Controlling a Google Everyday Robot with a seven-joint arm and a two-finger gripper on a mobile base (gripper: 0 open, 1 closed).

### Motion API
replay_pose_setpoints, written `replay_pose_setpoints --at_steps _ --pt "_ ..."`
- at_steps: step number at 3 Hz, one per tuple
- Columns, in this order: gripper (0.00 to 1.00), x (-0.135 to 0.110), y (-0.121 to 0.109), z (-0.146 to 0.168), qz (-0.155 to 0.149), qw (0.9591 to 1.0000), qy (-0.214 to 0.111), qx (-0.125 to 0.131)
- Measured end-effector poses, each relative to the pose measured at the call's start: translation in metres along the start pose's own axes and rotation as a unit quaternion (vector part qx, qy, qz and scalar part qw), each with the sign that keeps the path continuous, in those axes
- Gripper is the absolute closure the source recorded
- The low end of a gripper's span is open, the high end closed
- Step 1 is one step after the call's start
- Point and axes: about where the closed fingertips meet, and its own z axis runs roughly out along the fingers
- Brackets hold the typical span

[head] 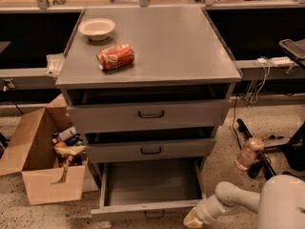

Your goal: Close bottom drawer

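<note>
The bottom drawer (151,182) of the grey metal cabinet (152,56) is pulled far out and looks empty inside. Its slim front panel (143,210) lies near the lower edge of the view, with the small black pull handle (153,215) barely showing. My white arm comes in from the lower right. My gripper (192,219) sits at the frame's bottom edge, just below the drawer's front right corner. The two drawers above, top (151,114) and middle (150,150), each stand a little open.
A white bowl (96,28) and a red can (115,57) lying on its side rest on the cabinet top. An open cardboard box (40,159) of clutter stands on the floor at left. Chair base, cables and a bottle-like object (248,154) are at right.
</note>
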Motion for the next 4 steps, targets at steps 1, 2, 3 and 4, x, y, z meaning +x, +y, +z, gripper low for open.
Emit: replay_pose_setpoints --at_steps 1,2,3,4 --pt "1.0 0.006 -0.03 0.0 0.023 0.9988 -0.013 0.041" --pt "1.0 -0.003 -0.052 0.003 0.027 0.9971 -0.021 0.068" --pt "1.0 -0.003 -0.052 0.003 0.027 0.9971 -0.021 0.069" --pt "1.0 -0.007 -0.06 0.001 0.028 0.9961 -0.033 0.077"
